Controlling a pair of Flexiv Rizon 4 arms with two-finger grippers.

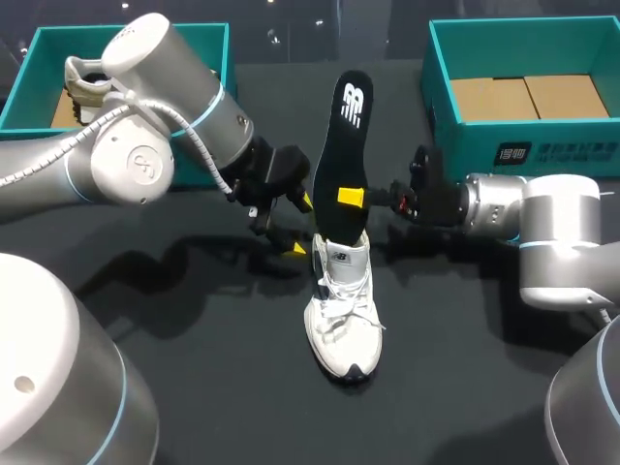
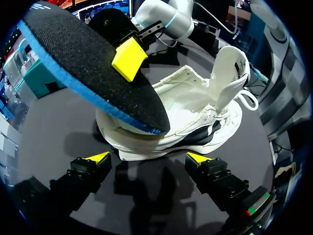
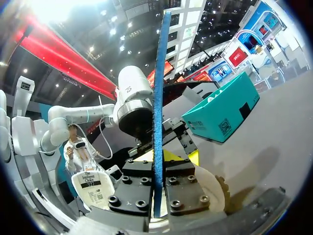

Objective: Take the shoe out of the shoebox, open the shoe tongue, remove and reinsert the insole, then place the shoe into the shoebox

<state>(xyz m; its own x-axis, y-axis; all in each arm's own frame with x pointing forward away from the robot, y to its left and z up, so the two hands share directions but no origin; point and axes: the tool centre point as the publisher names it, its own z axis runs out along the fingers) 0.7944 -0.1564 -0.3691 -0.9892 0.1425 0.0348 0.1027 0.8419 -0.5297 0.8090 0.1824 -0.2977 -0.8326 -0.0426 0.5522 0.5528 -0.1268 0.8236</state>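
Clamping the insole (image 1: 349,145) (image 3: 159,73) from both faces, the right fingers (image 1: 353,198) (image 3: 159,164) hold it on edge and nearly upright, with one yellow tip pressed on the face turned to the head view. The left wrist view shows a yellow tip on this same grainy black face too (image 2: 88,63). The insole's lower end hovers just over the shoe (image 1: 341,310) (image 2: 195,112), and its upper end, which has a white logo on black, stands well above the shoe. A blue rim runs round its edge. The right arm comes in level from the right, low over the worktop (image 1: 194,368). The left fingers (image 1: 299,225) (image 2: 149,159) are spread wide and grasp nothing. Their two yellow tips sit low by the worktop, just beside the shoe's heel end and apart from it. The shoe is white with dark patches on the sole and stands on its sole in the middle of the dark worktop, toe pointing toward the robot and laces loose. Its tongue (image 2: 230,68) is pulled up and forward, so the opening is bare. At the far left corner a teal box (image 1: 29,77) holds another pale shoe (image 1: 87,82). At the far right a second teal box (image 1: 523,145) shows only its brown cardboard floor. Both boxes stand well apart from the shoe.
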